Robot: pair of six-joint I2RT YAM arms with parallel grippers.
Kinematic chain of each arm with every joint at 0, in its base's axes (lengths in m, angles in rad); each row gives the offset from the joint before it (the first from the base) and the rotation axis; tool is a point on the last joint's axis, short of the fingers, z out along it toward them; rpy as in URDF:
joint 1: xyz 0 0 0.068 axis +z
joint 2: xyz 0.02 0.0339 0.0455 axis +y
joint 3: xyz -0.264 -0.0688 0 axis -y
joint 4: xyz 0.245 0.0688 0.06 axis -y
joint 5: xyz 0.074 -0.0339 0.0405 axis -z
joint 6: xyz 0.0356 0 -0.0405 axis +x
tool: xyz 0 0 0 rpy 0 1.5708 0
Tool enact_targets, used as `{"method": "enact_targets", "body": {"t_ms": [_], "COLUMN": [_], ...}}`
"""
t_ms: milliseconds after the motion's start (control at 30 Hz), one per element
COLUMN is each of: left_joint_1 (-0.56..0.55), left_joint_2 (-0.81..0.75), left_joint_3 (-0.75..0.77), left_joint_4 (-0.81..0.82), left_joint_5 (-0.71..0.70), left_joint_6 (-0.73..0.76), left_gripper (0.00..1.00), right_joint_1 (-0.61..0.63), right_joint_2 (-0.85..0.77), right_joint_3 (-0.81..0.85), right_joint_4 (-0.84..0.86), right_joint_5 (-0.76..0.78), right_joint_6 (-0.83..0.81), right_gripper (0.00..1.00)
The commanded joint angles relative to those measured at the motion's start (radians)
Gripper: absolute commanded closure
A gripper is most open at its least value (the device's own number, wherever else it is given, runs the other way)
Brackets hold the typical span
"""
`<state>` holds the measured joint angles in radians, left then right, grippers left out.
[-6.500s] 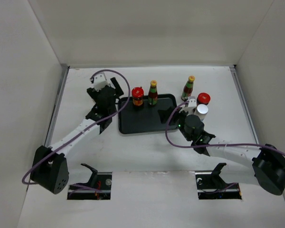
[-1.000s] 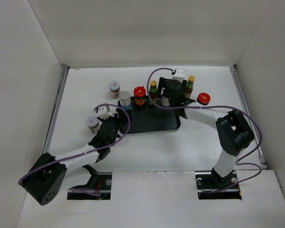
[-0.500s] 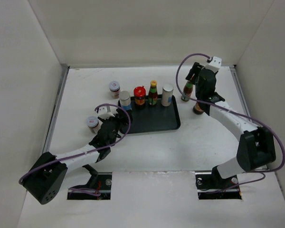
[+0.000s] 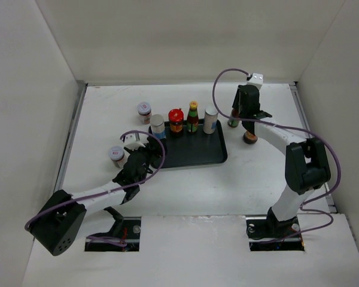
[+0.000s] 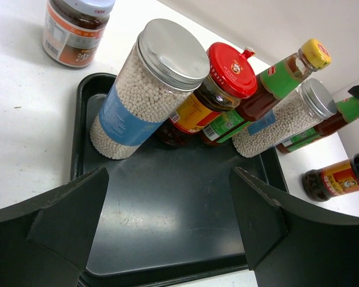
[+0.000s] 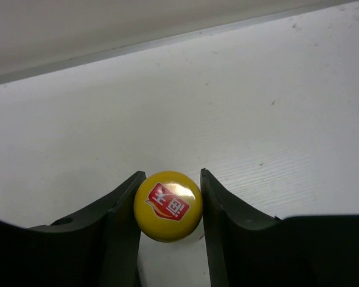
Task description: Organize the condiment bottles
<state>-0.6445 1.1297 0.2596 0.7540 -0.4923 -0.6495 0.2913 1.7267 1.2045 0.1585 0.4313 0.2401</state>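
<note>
Right gripper [image 6: 171, 177] is pinching the slim dark yellow-capped sauce bottle [image 6: 167, 205] by its cap, off the black rectangular tray [image 4: 191, 154] at its 2 o'clock, probably to lift it into the row there. Left gripper [image 5: 169, 179] is hovering spread open at the tray's 8 o'clock.

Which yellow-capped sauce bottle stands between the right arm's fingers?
The bottle on the table, right of the black tray. The other bottle stands in the tray, away from the right fingers.

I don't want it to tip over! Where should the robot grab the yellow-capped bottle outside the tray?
By its yellow cap, from the side, tilted slightly down. The bottle stands upright, tall and slim, and the right gripper fits snugly on both sides of the round cap.
</note>
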Motion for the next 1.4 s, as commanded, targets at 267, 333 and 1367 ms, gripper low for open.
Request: {"method": "enact_targets", "body": {"t_ms": [267,333,1367], "left_joint_1": [-0.007,0.001,0.013], "left_joint_2": [0.001,0.007,-0.031], "left_joint_3": [0.018,0.018,0.007], "left_joint_4": [0.061,0.062,0.048], "left_joint_5": [0.011,0.014,0.006], "left_joint_6": [0.011,0.008,-0.001], "left_gripper": [0.19,0.19,0.19], "right_joint_1": [0.048,0.077,0.559], "right_joint_2": [-0.275,-0.343,-0.25], "right_joint_3": [-0.108,-0.143,-0.151], "right_joint_4": [0.156,0.144,0.179], "right_joint_5": [0.104,0.116,0.075], "right_joint_6": [-0.05,-0.051,-0.041], "right_gripper": [0.67,0.67,0.67]}}
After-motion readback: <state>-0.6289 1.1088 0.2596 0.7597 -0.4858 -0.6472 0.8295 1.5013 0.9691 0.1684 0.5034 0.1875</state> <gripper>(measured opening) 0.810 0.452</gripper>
